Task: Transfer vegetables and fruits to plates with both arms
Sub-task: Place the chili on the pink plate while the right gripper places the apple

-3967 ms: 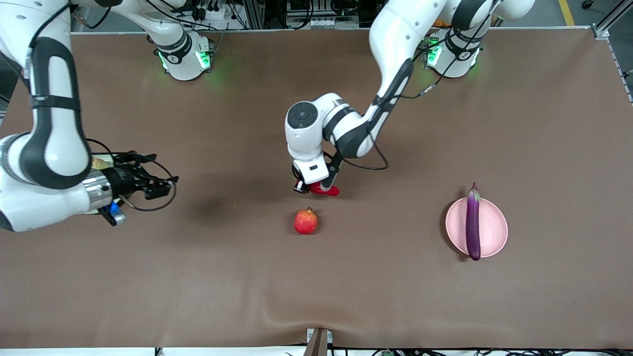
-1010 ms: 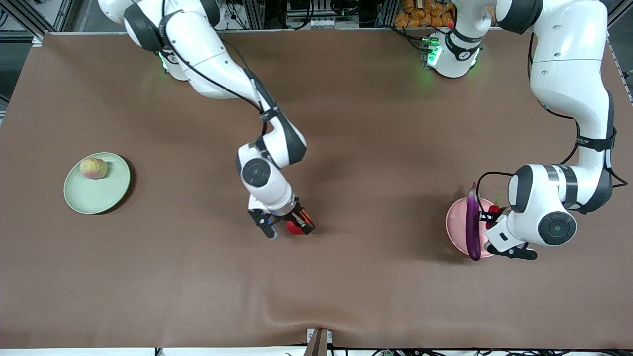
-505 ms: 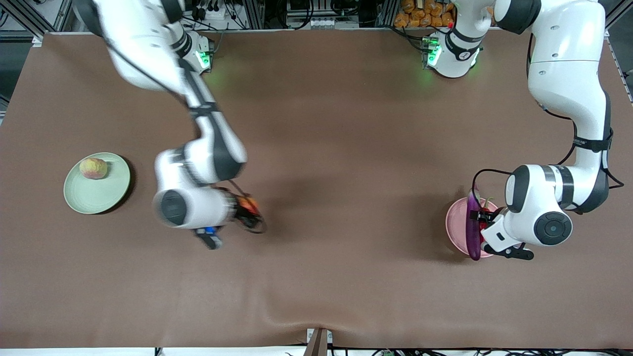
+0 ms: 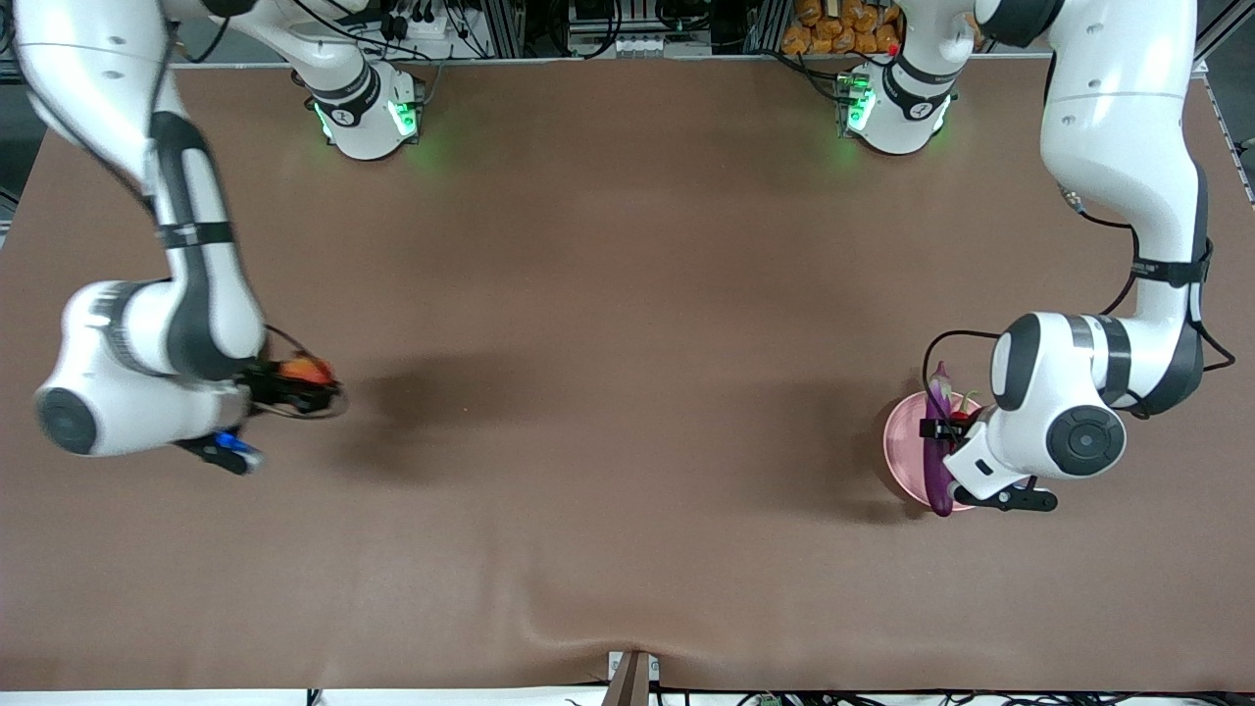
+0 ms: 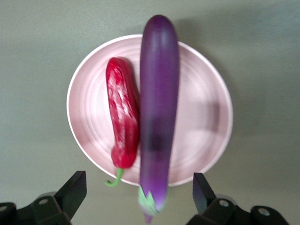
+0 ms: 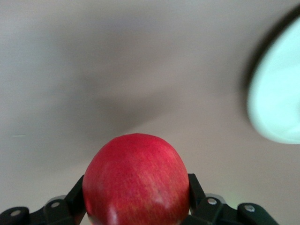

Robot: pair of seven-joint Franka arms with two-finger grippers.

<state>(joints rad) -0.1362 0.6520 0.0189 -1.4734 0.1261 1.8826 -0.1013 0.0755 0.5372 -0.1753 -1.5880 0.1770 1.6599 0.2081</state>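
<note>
My right gripper (image 4: 299, 378) is shut on the round red fruit (image 4: 312, 370) and holds it in the air near the right arm's end of the table. The right wrist view shows the fruit (image 6: 136, 180) between the fingers and an edge of the pale green plate (image 6: 279, 103). In the front view my right arm hides that plate and the yellow-green fruit. My left gripper (image 5: 138, 197) is open and empty over the pink plate (image 5: 201, 117). The purple eggplant (image 5: 159, 117) and the red chili (image 5: 123, 112) lie side by side on that plate (image 4: 902, 446).
The arms' green-lit bases (image 4: 368, 113) (image 4: 897, 108) stand along the table's back edge. Orange items (image 4: 833, 15) sit off the table past the left arm's base. The brown tabletop (image 4: 627, 392) lies between the two grippers.
My right arm has swung with the red fruit from the table's middle toward the right arm's end, and now covers the green plate. My left gripper has shifted slightly over the pink plate.
</note>
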